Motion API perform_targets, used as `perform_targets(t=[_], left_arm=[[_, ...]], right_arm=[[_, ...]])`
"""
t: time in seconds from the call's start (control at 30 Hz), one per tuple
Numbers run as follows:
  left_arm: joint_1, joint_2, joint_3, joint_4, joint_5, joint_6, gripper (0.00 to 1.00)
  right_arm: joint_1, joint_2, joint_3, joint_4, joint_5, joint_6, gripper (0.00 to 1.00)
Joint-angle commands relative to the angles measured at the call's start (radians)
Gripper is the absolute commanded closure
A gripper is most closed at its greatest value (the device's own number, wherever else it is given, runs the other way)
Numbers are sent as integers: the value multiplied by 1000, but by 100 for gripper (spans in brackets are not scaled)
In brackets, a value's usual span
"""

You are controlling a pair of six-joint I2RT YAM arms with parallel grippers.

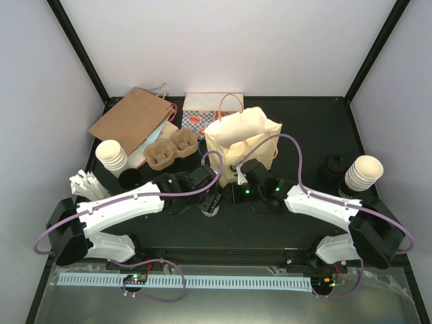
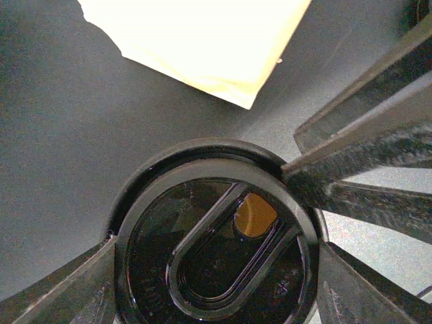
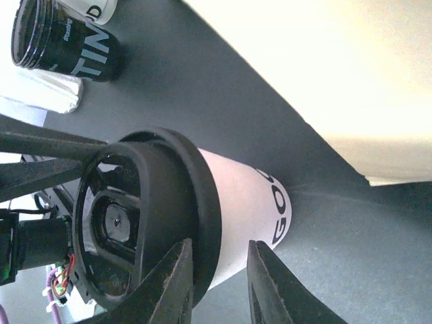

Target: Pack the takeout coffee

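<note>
The dark surface [image 1: 317,128] carries a cream paper bag [image 1: 243,131], the largest item. From above its top looks rumpled, and an open mouth cannot be confirmed. Both arms converge just on the near side of the bag. The left claw [image 2: 202,212] stands wide over the coffee [image 3: 243,209], with one finger against each side of the lid's rim, and it appears clamped on the rim. The right claw [image 3: 219,253] has its fingers narrowly apart, astride the rim from the side. Whether they pinch cannot be told. The coffee sits just before the bag's near face, apart from it, base on the surface. Its long axis is vertical, with the black lid [image 2: 216,270] pointing up, and the left wrist camera looks straight down onto it. An amber patch shows through the sip opening [image 2: 255,214] and is judged to be liquid.

Risks:
- A lift by the lid alone could pull the lid off the cup and drop the contents.
- Any tilt would send liquid out of the opening.
- Two claws crowded on one rim could foul each other or skew the cup.
- If the bag's mouth is not spread, the base could snag on its edge and push the bag over or away.
</note>
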Motion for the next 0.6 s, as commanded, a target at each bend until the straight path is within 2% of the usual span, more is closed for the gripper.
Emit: perform_targets(t=[0.0,0.33,0.57], left_arm=[[-14,19,-19,28,105,15,36],[-13,22,-26,40,124,23,37],[-10,42,-22,27,98,11,37]], right_arm=[[-20,66,50,-54,56,-53,76],[-36,109,85,-69,64,-83,76],[-32,32,-10,-61,18,-83,76]])
